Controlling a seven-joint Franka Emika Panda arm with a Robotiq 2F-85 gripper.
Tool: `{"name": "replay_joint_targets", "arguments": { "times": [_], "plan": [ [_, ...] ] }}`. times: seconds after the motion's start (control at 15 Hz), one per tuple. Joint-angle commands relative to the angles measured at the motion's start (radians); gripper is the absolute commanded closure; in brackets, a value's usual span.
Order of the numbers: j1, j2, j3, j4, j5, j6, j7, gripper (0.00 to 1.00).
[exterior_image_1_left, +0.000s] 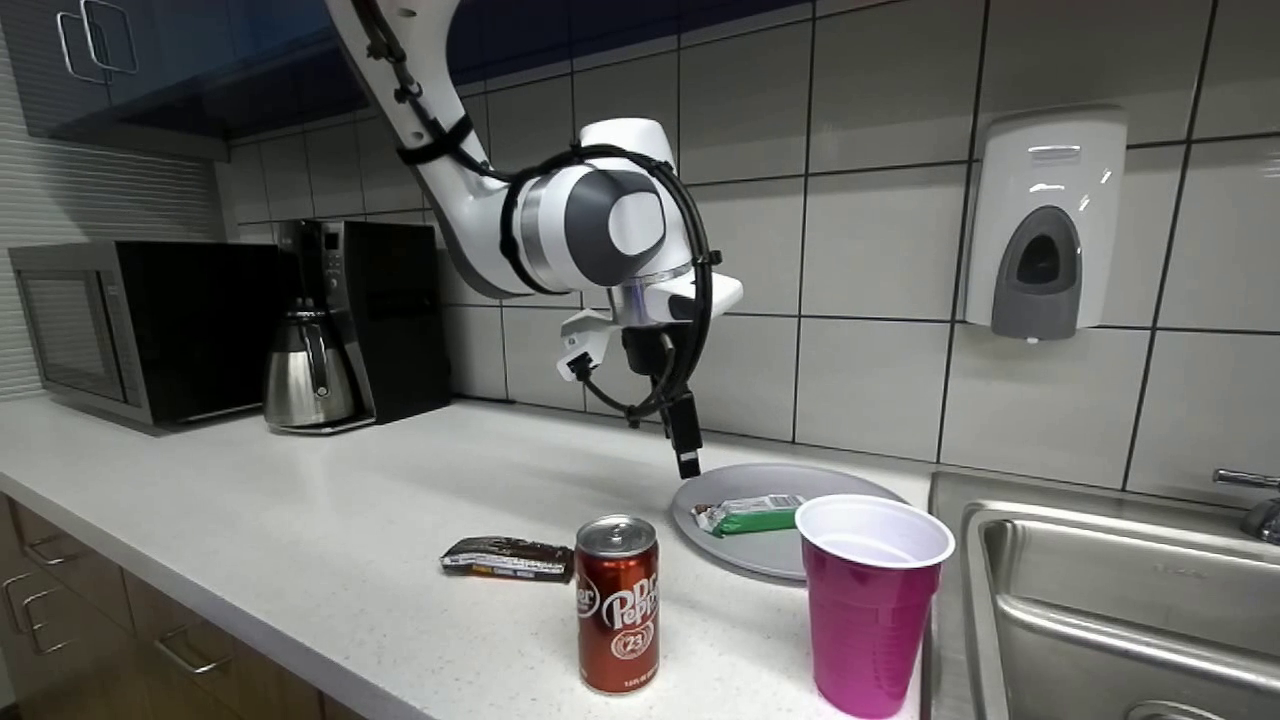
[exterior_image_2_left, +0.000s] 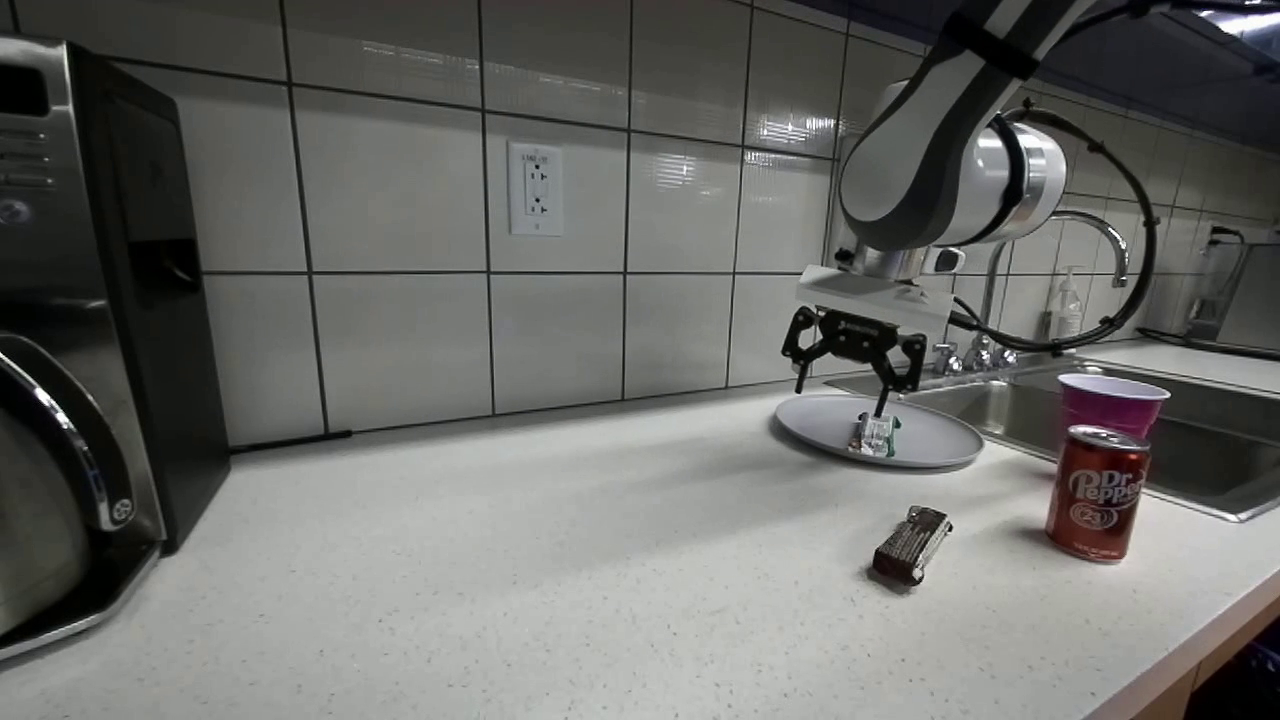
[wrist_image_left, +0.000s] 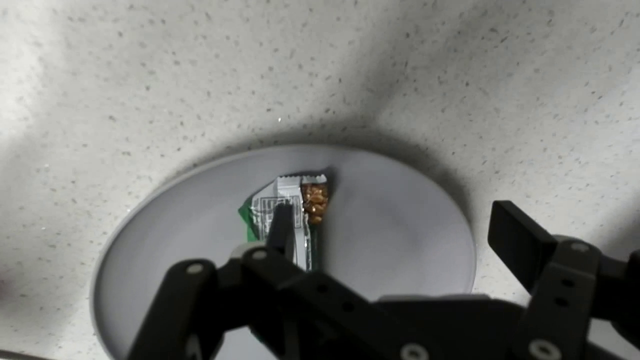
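My gripper (exterior_image_2_left: 840, 400) is open and empty, pointing down over a grey plate (exterior_image_2_left: 935, 438). The plate also shows in the wrist view (wrist_image_left: 390, 210). A snack bar in a green and silver wrapper (exterior_image_1_left: 755, 517) lies on the plate. In the wrist view one finger covers part of this bar (wrist_image_left: 262, 215), and the other finger is beyond the plate's rim. The finger does not touch the wrapper. A brown-wrapped bar (exterior_image_1_left: 508, 558) lies on the counter off the plate. A red Dr Pepper can (exterior_image_1_left: 618, 610) and a magenta cup (exterior_image_1_left: 868, 630) stand upright nearby.
A steel sink (exterior_image_1_left: 1140, 610) adjoins the counter (exterior_image_1_left: 330, 510) beside the cup and plate. A tiled wall (exterior_image_2_left: 560, 330) runs behind the plate. A coffee maker (exterior_image_1_left: 395, 320) with a steel carafe (exterior_image_1_left: 308, 375) and a microwave (exterior_image_1_left: 190, 330) stand farther along. A soap dispenser (exterior_image_1_left: 1050, 200) hangs on the wall.
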Motion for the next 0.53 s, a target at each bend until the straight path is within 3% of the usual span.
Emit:
{"name": "replay_joint_targets", "arguments": {
  "times": [0.0, 0.47],
  "plan": [
    [0.047, -0.077, -0.017, -0.056, -0.062, -0.054, 0.122, 0.0],
    [0.086, -0.168, 0.007, -0.102, -0.229, -0.184, 0.419, 0.0]
  ]
}}
